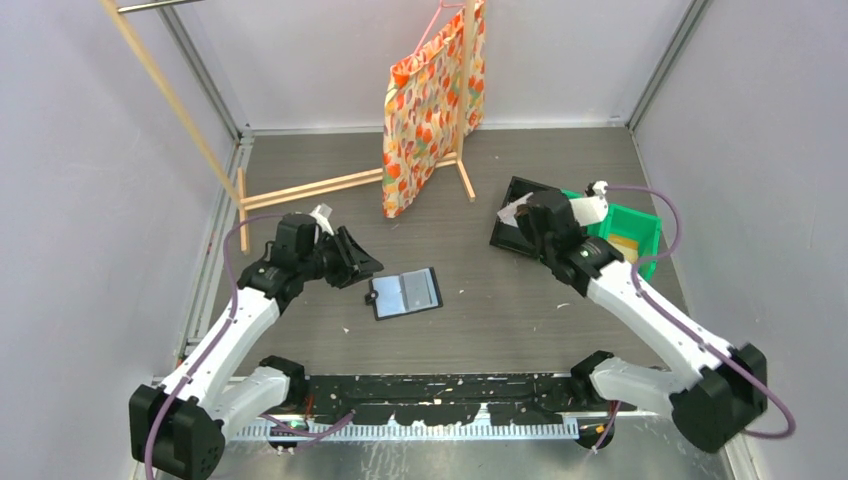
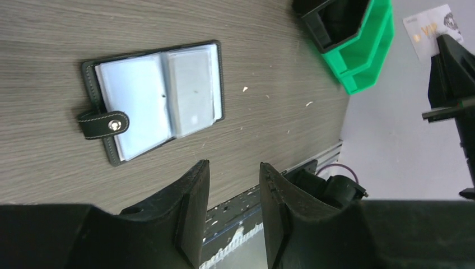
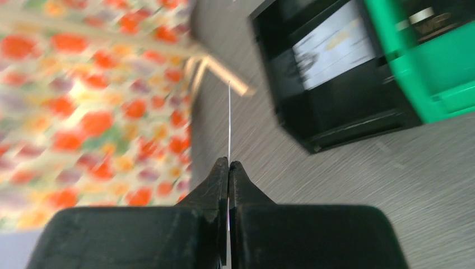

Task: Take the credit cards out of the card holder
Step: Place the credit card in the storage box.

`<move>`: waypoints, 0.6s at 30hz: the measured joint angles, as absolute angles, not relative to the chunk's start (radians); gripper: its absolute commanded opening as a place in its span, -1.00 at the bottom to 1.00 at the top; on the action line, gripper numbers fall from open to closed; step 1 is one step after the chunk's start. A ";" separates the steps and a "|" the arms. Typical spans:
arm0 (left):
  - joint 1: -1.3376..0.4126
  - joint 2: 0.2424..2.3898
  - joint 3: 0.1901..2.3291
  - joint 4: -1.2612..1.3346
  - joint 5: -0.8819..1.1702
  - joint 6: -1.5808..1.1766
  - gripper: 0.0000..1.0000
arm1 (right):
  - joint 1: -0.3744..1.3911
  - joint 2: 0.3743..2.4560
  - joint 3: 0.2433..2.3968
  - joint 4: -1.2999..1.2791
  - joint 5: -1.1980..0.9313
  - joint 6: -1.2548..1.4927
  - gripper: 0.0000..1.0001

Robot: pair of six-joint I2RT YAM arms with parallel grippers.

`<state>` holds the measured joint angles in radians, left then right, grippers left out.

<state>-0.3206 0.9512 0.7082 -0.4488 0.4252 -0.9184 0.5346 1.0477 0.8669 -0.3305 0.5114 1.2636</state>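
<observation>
The card holder (image 1: 405, 292) lies open and flat on the table, black outside with blue-grey pockets (image 2: 134, 101) and a clasp tab (image 2: 103, 123). A pale card (image 2: 190, 89) sits in its right-hand pocket. My left gripper (image 1: 352, 262) (image 2: 234, 163) hovers left of the holder, open, with nothing between its fingers. My right gripper (image 1: 530, 218) (image 3: 229, 162) is shut on a whitish credit card (image 1: 513, 212), seen edge-on (image 3: 229, 120) in the right wrist view and face-on (image 2: 434, 31) in the left wrist view. It holds the card above the black bin.
A black open-topped bin (image 1: 505, 238) (image 3: 336, 106) stands at the right with a green bin (image 1: 635, 232) (image 3: 437, 73) beside it. Something pale and card-like (image 3: 330, 50) lies blurred in the black bin. A flowered bag (image 1: 430, 110) hangs on a wooden rack (image 1: 310, 187) at the back.
</observation>
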 measured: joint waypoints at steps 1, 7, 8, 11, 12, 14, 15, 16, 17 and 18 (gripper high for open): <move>-0.321 0.952 0.712 -0.459 0.419 -0.911 -0.22 | 0.535 1.089 0.888 -0.370 0.565 1.298 -0.98; -0.321 0.965 0.731 -0.492 0.411 -0.887 -0.24 | 0.533 1.373 1.132 -0.554 0.789 1.498 -0.99; -0.321 0.967 0.731 -0.492 0.411 -0.886 -0.24 | 0.532 1.400 1.155 -0.559 0.810 1.527 -0.98; -0.321 0.974 0.731 -0.490 0.412 -0.886 -0.24 | 0.525 1.449 1.197 -0.592 0.849 1.607 -0.98; -0.321 0.975 0.731 -0.490 0.412 -0.886 -0.24 | 0.523 1.467 1.214 -0.617 0.863 1.642 -0.98; -0.321 0.976 0.731 -0.487 0.412 -0.886 -0.25 | 0.520 1.499 1.242 -0.648 0.888 1.703 -0.99; -0.321 0.976 0.730 -0.485 0.412 -0.886 -0.24 | 0.519 1.510 1.248 -0.655 0.899 1.729 -0.98; -0.321 0.976 0.730 -0.482 0.413 -0.886 -0.24 | 0.519 1.517 1.249 -0.659 0.907 1.749 -0.99; -0.321 0.976 0.728 -0.480 0.413 -0.886 -0.24 | 0.517 1.523 1.249 -0.664 0.918 1.777 -0.99; -0.321 0.976 0.725 -0.477 0.414 -0.886 -0.24 | 0.516 1.528 1.248 -0.665 0.928 1.811 -0.98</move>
<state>-0.3206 0.9760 0.7254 -0.4770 0.4145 -0.8856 0.5156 1.5280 1.2476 -0.6651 0.9276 1.8114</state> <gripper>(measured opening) 0.380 0.022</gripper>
